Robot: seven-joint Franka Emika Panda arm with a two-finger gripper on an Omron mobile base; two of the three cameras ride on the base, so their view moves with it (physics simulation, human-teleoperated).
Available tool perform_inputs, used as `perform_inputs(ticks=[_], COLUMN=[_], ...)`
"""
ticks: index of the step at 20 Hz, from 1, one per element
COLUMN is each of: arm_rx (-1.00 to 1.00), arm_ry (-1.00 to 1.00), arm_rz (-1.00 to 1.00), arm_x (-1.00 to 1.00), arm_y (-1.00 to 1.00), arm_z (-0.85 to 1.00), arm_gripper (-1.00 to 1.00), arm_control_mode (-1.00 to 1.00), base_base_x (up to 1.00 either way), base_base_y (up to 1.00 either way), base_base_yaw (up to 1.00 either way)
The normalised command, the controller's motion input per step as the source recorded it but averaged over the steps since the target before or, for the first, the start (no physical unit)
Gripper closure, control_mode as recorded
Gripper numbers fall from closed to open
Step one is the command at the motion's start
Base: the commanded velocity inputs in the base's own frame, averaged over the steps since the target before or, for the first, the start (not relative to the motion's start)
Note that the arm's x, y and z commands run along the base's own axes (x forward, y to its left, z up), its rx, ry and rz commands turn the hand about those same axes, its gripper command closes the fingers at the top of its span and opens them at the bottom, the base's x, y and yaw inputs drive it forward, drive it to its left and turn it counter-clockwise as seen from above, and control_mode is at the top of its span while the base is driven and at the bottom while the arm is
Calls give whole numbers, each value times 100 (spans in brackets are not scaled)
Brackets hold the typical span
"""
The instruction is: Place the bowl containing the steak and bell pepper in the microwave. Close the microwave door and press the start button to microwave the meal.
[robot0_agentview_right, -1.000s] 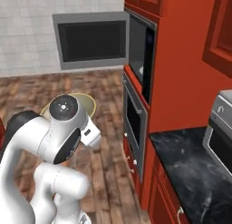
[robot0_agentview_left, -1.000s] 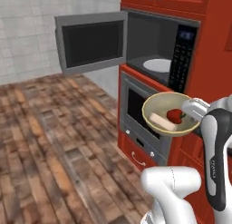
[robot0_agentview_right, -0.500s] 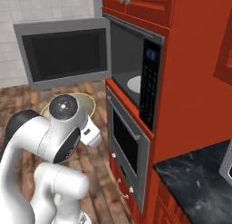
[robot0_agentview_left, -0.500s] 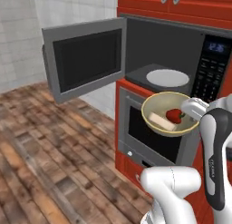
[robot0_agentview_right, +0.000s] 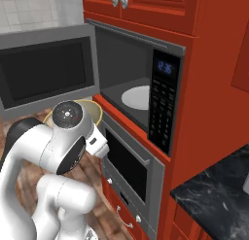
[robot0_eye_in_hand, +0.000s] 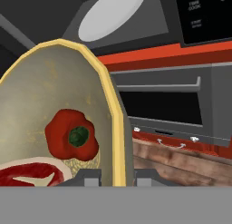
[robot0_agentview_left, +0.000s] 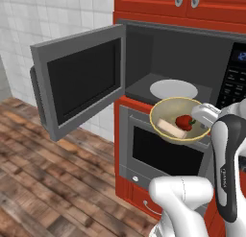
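Gripper (robot0_eye_in_hand: 118,178) clamped on rim of bowl (robot0_agentview_left: 178,120), one finger inside, one outside, as in earlier frames; grip unchanged. Whole scene shifted: microwave (robot0_agentview_left: 192,63) now closer and larger. Bowl held level, mouth up, in front of and just below open cavity. Steak (robot0_agentview_left: 170,129) lying lengthwise across bowl floor beside bell pepper (robot0_agentview_left: 184,122), stem sideways. Microwave door (robot0_agentview_left: 79,80) swung wide left.
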Motion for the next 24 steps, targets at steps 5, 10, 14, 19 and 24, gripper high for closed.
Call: perform_inputs(ticks=[5,10,14,19,24], arm_rx=[0,0,0,0,0], arm_ry=[0,0,0,0,0], arm_rz=[0,0,0,0,0], arm_x=[0,0,0,0,0], arm_y=[0,0,0,0,0], arm_z=[0,0,0,0,0], arm_gripper=[100,100,100,100,100], arm_control_mode=[100,100,100,100,100], base_base_x=[58,46,35,34,33], base_base_y=[15,20,26,30,38], base_base_yaw=[-40,-39,-37,-35,-28])
